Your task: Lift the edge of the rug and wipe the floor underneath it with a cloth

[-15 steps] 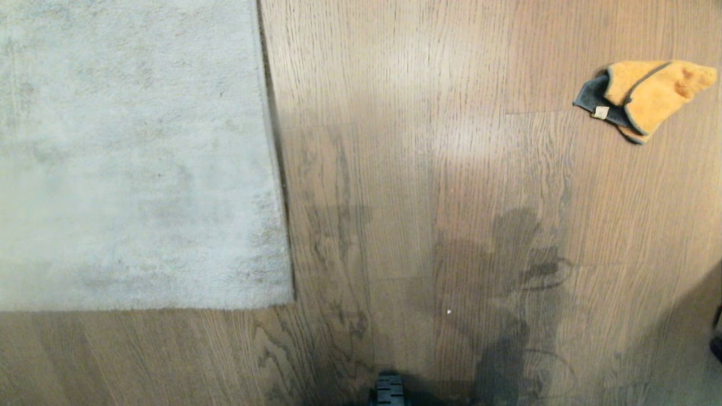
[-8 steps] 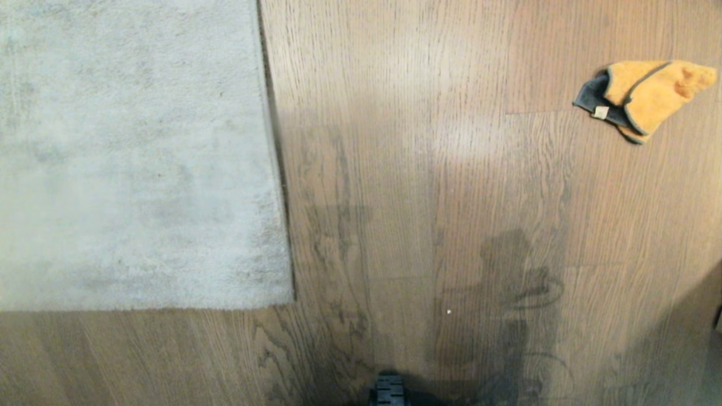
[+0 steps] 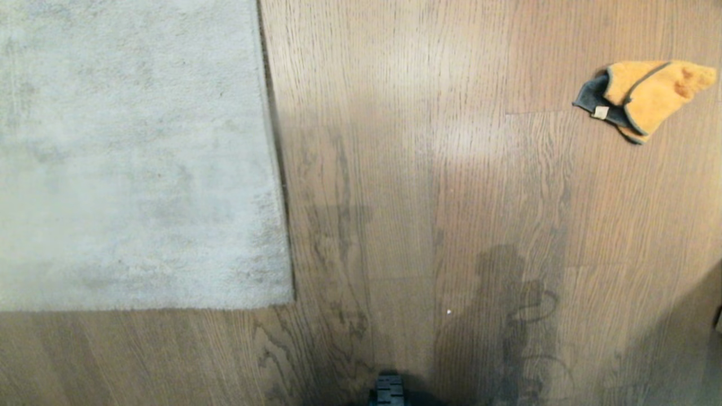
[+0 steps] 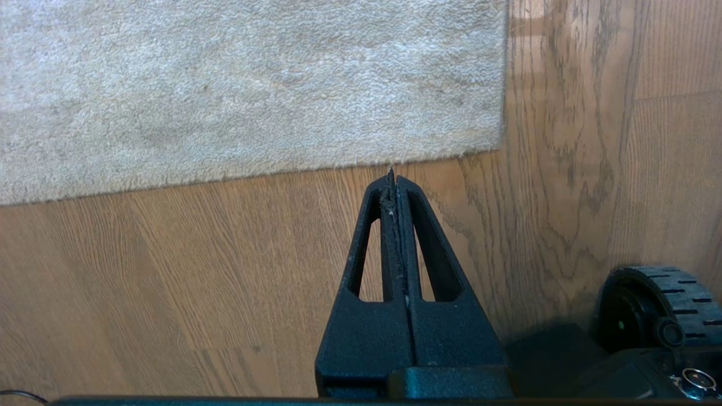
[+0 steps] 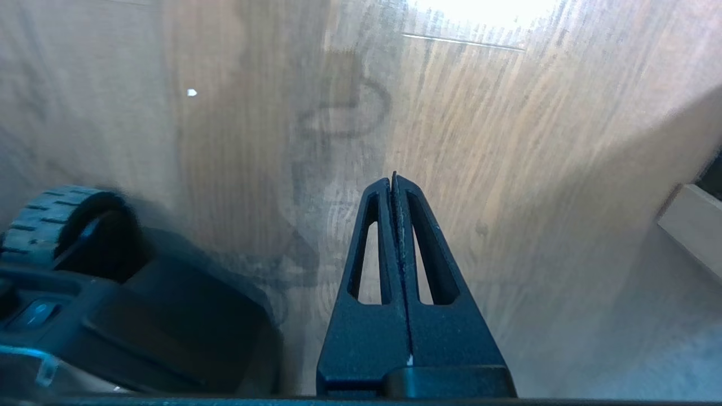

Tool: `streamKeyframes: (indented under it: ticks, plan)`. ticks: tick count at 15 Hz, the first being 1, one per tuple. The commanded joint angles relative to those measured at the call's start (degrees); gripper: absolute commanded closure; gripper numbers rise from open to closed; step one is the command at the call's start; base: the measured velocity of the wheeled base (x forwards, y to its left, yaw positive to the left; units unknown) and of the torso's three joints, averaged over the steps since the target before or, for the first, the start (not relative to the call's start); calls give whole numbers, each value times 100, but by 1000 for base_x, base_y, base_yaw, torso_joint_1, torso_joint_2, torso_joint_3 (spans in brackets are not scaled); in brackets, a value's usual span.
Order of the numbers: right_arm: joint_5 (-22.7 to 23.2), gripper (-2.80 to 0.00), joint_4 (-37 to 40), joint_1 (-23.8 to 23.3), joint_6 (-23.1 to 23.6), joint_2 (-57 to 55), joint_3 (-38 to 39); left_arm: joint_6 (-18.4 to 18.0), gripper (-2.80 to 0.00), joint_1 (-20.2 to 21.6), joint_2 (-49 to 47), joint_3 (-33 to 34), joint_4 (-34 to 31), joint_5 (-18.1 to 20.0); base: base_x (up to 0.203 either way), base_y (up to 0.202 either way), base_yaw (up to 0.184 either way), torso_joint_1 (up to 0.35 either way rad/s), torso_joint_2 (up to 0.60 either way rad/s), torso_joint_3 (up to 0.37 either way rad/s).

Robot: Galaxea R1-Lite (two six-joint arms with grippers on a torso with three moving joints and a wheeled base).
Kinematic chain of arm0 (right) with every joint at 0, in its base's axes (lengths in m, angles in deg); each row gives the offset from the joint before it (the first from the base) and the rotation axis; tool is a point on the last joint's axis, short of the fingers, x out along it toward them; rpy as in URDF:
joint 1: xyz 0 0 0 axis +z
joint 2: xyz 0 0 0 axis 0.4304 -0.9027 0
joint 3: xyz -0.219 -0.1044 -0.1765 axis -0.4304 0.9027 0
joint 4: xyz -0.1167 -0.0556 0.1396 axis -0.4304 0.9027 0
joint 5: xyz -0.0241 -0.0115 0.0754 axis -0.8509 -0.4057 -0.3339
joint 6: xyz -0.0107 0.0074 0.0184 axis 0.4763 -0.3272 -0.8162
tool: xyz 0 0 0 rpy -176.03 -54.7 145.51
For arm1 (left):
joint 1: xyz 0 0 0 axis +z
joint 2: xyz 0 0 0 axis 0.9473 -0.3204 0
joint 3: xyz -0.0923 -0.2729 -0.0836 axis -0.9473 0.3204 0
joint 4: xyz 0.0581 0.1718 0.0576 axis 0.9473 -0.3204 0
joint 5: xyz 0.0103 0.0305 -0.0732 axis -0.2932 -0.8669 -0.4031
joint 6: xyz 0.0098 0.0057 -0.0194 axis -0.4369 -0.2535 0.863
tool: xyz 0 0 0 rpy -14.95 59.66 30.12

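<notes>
While the orange cloth [image 3: 648,98] is lying crumpled on the wood floor [image 3: 423,186], well apart from the flat rug edge [image 3: 276,169], the left gripper [image 4: 393,176] and right gripper [image 5: 393,179] are both pinching tight on nothing.

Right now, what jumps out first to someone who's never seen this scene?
The orange cloth lies crumpled on the wood floor at the far right of the head view, well apart from everything else. A big pale grey rug fills the left side, lying flat, its corner toward the robot. Neither arm shows in the head view; the left gripper is shut just short of the rug edge, and the right gripper is shut over bare floor.
</notes>
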Motion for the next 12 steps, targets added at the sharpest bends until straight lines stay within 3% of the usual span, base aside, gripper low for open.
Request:
streamKeyframes:
  ticks: [1,12]
  plan:
    - [30,0,49,8,-12,485,-9,-3,0,1,2,0,0,0,0,0,0,0,0,0]
    - [9,0,-1,8,-420,566,2,-3,0,1,2,0,0,0,0,0,0,0,0,0]
